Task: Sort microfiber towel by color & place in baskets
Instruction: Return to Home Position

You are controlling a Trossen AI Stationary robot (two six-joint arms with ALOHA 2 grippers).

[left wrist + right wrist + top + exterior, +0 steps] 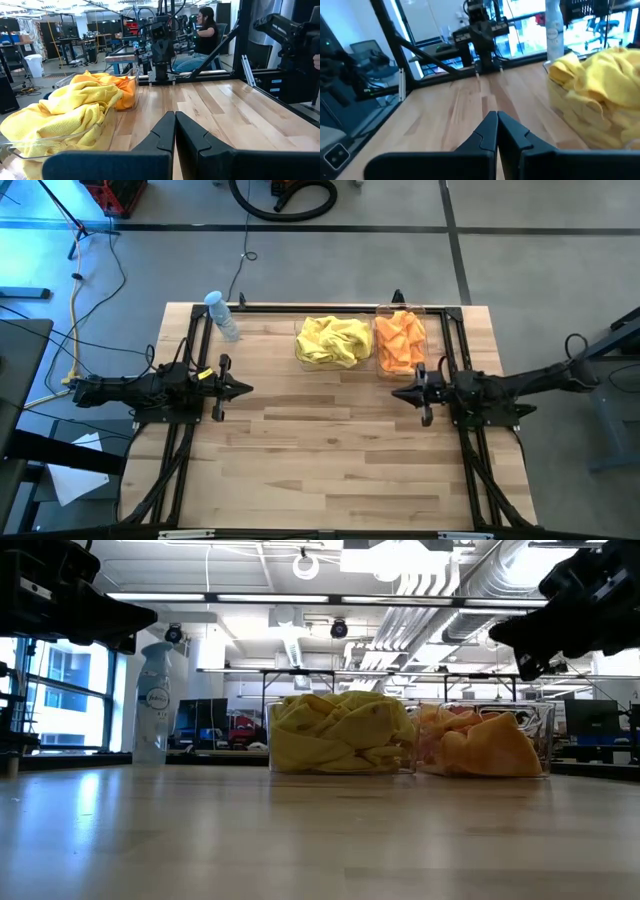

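Across the worktop [330, 470], yellow towels [333, 340] and orange towels [400, 345] are filling the baskets [535, 715]; short of them, we are holding left fingers [242, 389] and right fingers [400, 393] pressed together, empty.

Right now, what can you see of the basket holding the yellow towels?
The left basket is a clear, colourless plastic tub, rectangular with rounded corners, standing upright on the wooden table near its far edge as the low view sees it. Rumpled yellow towels fill it and bulge over the rim. The orange-filled basket sits close beside it; contact cannot be told. The left claw and right claw, both shut, hang clear of it.
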